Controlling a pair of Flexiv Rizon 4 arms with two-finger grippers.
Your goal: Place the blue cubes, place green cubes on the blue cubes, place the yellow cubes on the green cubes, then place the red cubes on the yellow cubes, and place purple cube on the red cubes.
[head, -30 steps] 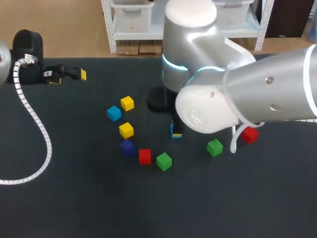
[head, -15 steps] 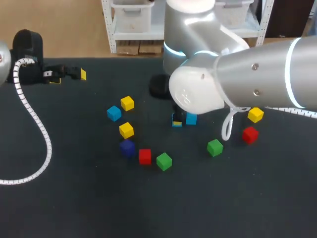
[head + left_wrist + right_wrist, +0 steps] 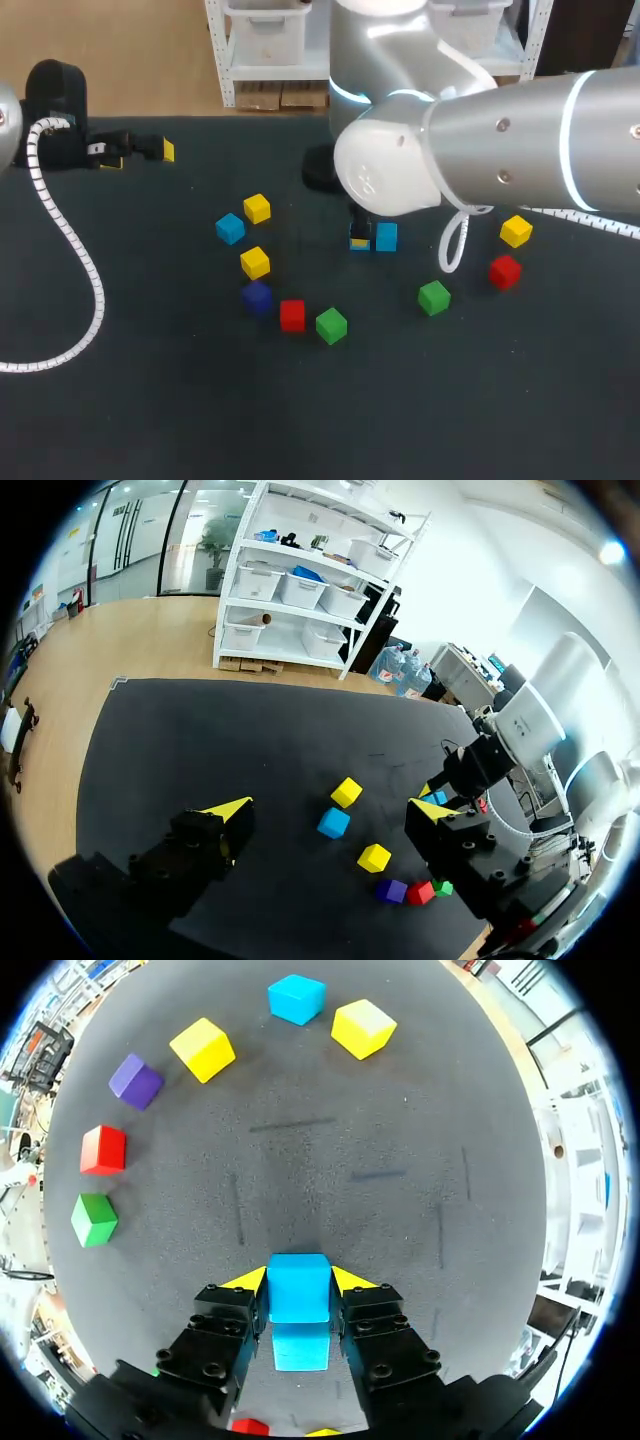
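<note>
My right gripper (image 3: 298, 1285) is shut on a blue cube (image 3: 298, 1287), low over the table's middle (image 3: 358, 243). A second blue cube (image 3: 386, 237) lies right beside it, showing behind the held one between the fingers (image 3: 300, 1347). A third blue cube (image 3: 229, 228) sits to the left between two yellow cubes (image 3: 257, 208) (image 3: 255, 262). In front lie a purple cube (image 3: 256, 297), a red cube (image 3: 292, 315) and a green cube (image 3: 331, 325). My left gripper (image 3: 140, 155) stands open and empty at the far left.
Right of the gripper lie another green cube (image 3: 433, 297), a red cube (image 3: 505, 271) and a yellow cube (image 3: 516, 230). My bulky right arm (image 3: 480, 150) hangs over the back right of the table. A white cable (image 3: 80, 260) trails along the left side.
My right arm has drawn toward the far side with the blue cube in its gripper, uncovering the second blue cube and the yellow cube at the right. The left arm has not moved.
</note>
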